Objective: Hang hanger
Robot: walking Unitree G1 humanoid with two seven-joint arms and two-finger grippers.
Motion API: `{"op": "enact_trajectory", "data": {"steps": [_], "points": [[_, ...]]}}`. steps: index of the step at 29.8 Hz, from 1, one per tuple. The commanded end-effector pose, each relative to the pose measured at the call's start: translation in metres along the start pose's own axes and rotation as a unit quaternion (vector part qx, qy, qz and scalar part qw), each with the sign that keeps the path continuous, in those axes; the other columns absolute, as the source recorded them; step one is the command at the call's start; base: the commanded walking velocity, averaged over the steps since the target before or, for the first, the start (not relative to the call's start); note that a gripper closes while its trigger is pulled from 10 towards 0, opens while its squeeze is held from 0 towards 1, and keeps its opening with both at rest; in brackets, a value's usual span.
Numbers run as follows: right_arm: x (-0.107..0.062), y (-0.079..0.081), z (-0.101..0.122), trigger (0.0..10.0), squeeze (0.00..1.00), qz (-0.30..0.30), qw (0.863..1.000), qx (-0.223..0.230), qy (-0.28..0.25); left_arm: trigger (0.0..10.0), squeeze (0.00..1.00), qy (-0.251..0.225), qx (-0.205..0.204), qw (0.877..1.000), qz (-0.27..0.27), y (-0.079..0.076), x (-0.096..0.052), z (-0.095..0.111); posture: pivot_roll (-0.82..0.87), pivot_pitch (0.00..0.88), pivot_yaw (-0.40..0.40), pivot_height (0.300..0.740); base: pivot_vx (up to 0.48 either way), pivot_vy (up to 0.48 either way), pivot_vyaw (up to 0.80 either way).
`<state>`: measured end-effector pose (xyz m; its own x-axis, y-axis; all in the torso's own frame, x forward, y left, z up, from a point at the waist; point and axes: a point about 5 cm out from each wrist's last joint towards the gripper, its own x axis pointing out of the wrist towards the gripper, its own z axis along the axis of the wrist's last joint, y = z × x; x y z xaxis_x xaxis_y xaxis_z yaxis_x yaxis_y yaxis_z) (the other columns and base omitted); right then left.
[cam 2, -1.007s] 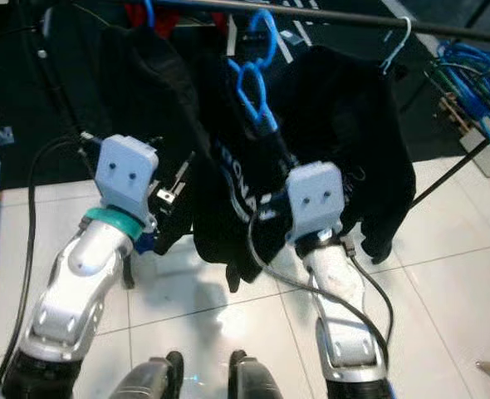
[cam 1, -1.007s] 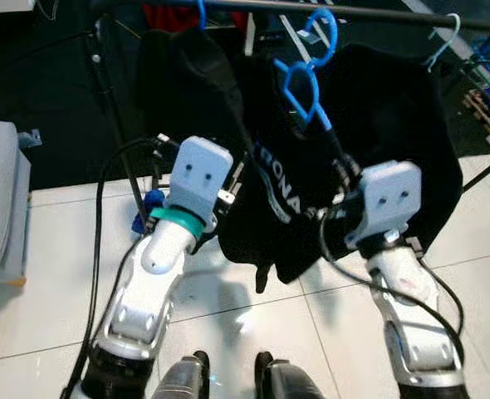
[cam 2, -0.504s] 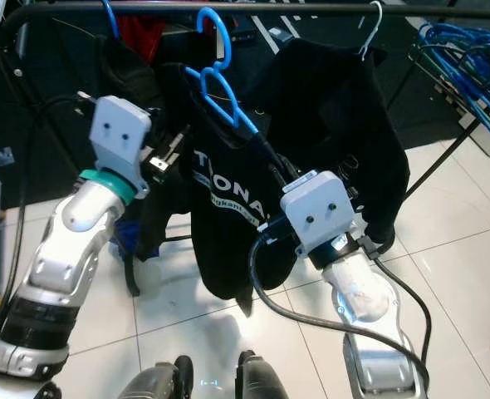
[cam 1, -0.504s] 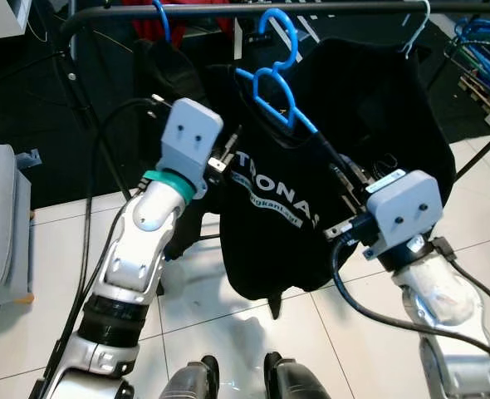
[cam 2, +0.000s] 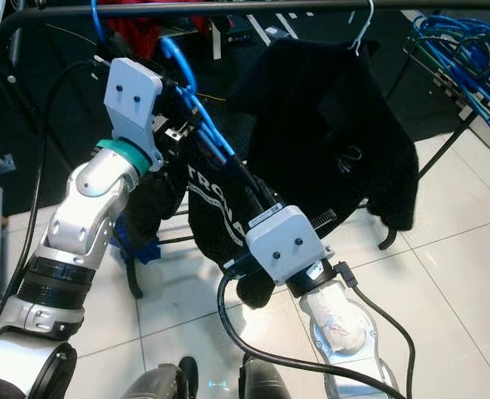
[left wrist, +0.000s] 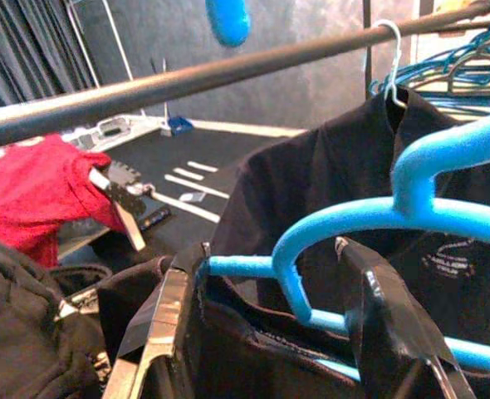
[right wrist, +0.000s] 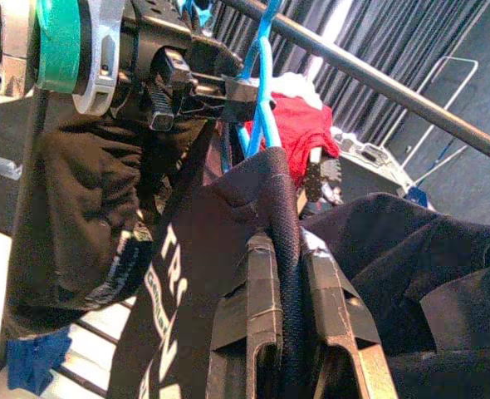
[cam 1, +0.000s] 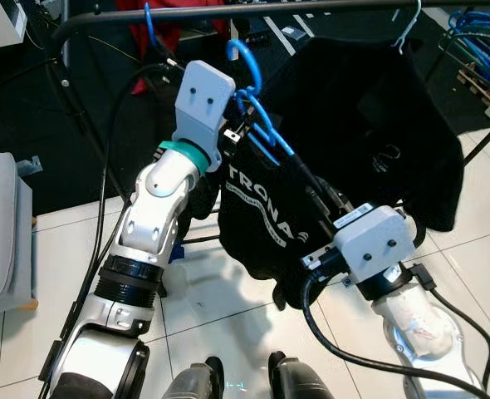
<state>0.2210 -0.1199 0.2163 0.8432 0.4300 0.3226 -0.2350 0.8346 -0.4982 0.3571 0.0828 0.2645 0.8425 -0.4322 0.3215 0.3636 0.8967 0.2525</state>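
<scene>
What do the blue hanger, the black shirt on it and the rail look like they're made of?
Blue hanger: likely plastic, smooth and glossy with rounded moulded edges.
Black shirt: soft knit fabric, matte, draping in folds, with white printed lettering.
Rail: probably metal tube, dark with a dull sheen.

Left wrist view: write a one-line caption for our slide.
Left gripper holds a bright blue plastic hanger carrying a black shirt, below the dark rail.

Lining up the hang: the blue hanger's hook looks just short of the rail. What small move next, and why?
Probably lift both arms a little further and forward, so the hook clears the black metal rail. The blue plastic hanger carrying the black printed T-shirt has its hook below the rail. The left gripper holds the hanger's top; the right gripper pinches the shirt's edge.
</scene>
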Motion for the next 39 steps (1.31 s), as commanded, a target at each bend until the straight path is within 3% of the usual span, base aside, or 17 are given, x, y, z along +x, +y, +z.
{"op": "enact_trajectory", "data": {"steps": [1, 6, 10, 13, 15, 20, 22, 23, 24, 30, 31, 34, 39], "points": [[-0.001, 0.001, 0.009, 10.0, 0.0, 0.003, 1.0, -0.011, -0.026, 10.0, 0.0, 0.026, -0.024, 0.999, -0.009, -0.001, 0.001, -0.009, -0.24, 0.124, 0.11, 0.74, 0.0, 0.0, 0.0], [-0.001, 0.002, 0.011, 10.0, 0.0, 0.006, 0.999, -0.015, -0.034, 9.9, 0.0, 0.038, -0.007, 0.999, -0.017, -0.002, 0.002, -0.014, -0.24, 0.121, 0.112, 0.74, 0.0, 0.0, 0.0], [0.0, -0.002, 0.016, 10.0, 0.0, -0.006, 0.998, -0.033, -0.048, 10.0, 0.0, 0.041, 0.008, 0.998, -0.039, 0.003, -0.007, -0.018, -0.24, 0.121, 0.122, 0.74, 0.0, 0.0, 0.0], [0.001, -0.01, 0.017, 10.0, 0.0, -0.032, 0.997, -0.053, -0.051, 10.0, 0.0, 0.036, -0.024, 0.997, -0.071, 0.01, -0.018, -0.016, -0.25, 0.122, 0.127, 0.74, 0.0, 0.0, 0.0], [0.002, -0.016, 0.013, 10.0, 0.0, -0.054, 0.996, -0.051, -0.042, 10.0, 0.0, 0.02, -0.078, 0.994, -0.074, 0.018, -0.027, -0.009, -0.24, 0.122, 0.131, 0.74, 0.0, 0.0, 0.0], [0.004, -0.02, 0.005, 10.0, 0.0, -0.068, 0.997, -0.034, -0.027, 10.0, 0.0, 0.005, -0.118, 0.991, -0.062, 0.025, -0.036, -0.004, -0.23, 0.117, 0.13, 0.74, 0.0, 0.0, 0.0], [0.008, -0.02, 0.0, 10.0, 0.0, -0.072, 0.997, -0.018, -0.021, 10.0, 0.44, 0.009, -0.102, 0.993, -0.063, 0.023, -0.048, -0.006, -0.22, 0.113, 0.12, 0.74, 0.0, 0.0, 0.0], [0.008, -0.02, 0.0, 10.0, 0.0, -0.072, 0.997, -0.018, -0.021, 10.0, 0.44, 0.009, -0.102, 0.993, -0.063, 0.023, -0.048, -0.006, -0.22, 0.113, 0.12, 0.74, 0.0, 0.0, 0.0], [0.01, -0.02, -0.001, 10.0, 0.0, -0.07, 0.997, -0.015, -0.023, 10.0, 1.0, 0.016, -0.092, 0.993, -0.066, 0.021, -0.052, -0.009, -0.22, 0.112, 0.118, 0.74, 0.0, 0.0, 0.0], [0.013, -0.014, 0.004, 10.0, 0.0, -0.04, 0.998, -0.01, -0.038, 10.0, 1.0, 0.03, -0.063, 0.997, -0.04, 0.022, -0.05, -0.014, -0.21, 0.111, 0.115, 0.74, 0.0, 0.0, 0.0], [0.013, -0.012, 0.006, 10.0, 0.0, -0.028, 0.999, -0.015, -0.042, 10.0, 0.0, 0.034, -0.06, 0.997, -0.032, 0.023, -0.048, -0.015, -0.21, 0.111, 0.117, 0.74, 0.0, 0.0, 0.0], [0.012, -0.008, 0.008, 10.0, 0.0, -0.01, 0.999, -0.022, -0.047, 10.0, 0.0, 0.034, -0.051, 0.998, -0.025, 0.025, -0.043, -0.013, -0.22, 0.111, 0.121, 0.74, 0.0, 0.0, 0.0], [0.004, 0.004, 0.012, 10.0, 0.0, 0.043, 0.997, -0.032, -0.058, 10.0, 0.0, 0.024, -0.035, 0.999, 0.007, 0.036, -0.022, 0.0, -0.23, 0.112, 0.13, 0.74, 0.0, 0.0, 0.0]]}}
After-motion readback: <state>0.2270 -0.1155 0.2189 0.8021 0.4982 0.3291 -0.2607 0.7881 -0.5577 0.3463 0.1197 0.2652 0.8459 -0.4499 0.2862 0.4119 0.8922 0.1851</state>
